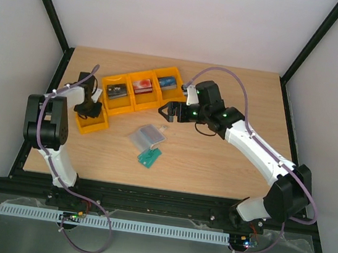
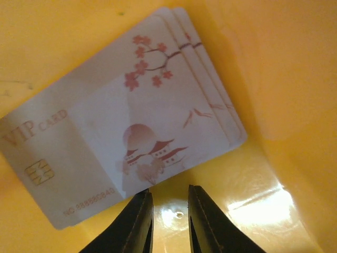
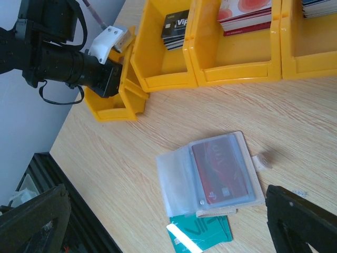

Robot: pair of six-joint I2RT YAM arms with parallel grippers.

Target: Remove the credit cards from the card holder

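Well — pale cards (image 2: 121,126) in yellow bin (image 2: 274,63).

the top camera looks down from above and behind the arm bases onto the pale wooden table (image 1: 214,163). the left wrist camera sits close inside a small yellow plastic bin (image 2: 295,79), facing its floor. the right wrist camera looks down from higher, sharing the open beige fold-over wallet (image 3: 176,182) and that bin with the top view.
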